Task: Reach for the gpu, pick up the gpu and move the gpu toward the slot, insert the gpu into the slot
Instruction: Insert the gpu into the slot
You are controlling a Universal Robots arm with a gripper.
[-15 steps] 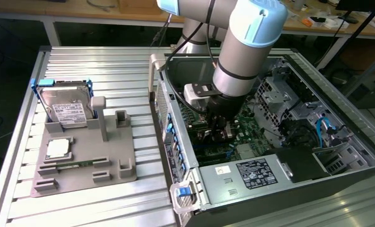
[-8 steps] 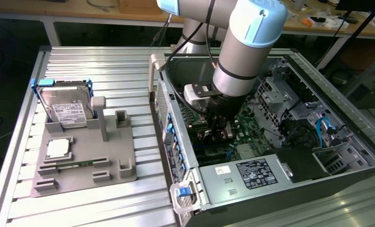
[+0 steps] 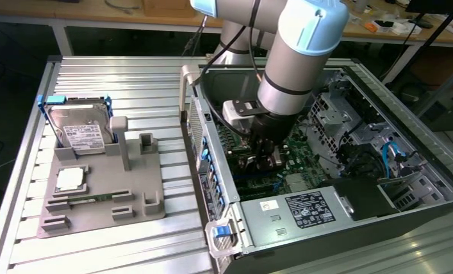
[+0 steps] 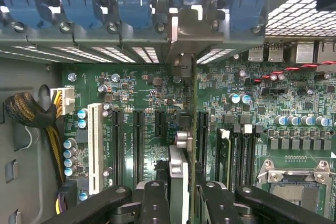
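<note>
we see the tool [image 4: 186,192] clenched on the gpu [image 4: 195,124] inside the case [image 3: 363,245]; power-supply label [image 3: 306,206] unreadable, ribbed metal desk [image 3: 120,245].

Black end effector [image 4: 184,200], green motherboard [image 4: 152,93]

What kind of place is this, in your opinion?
Probably a robotics lab or test workshop: a robot arm, its gripper holding the gpu, works inside an open computer case on a slatted aluminium table, with cluttered wooden workbenches behind.
</note>
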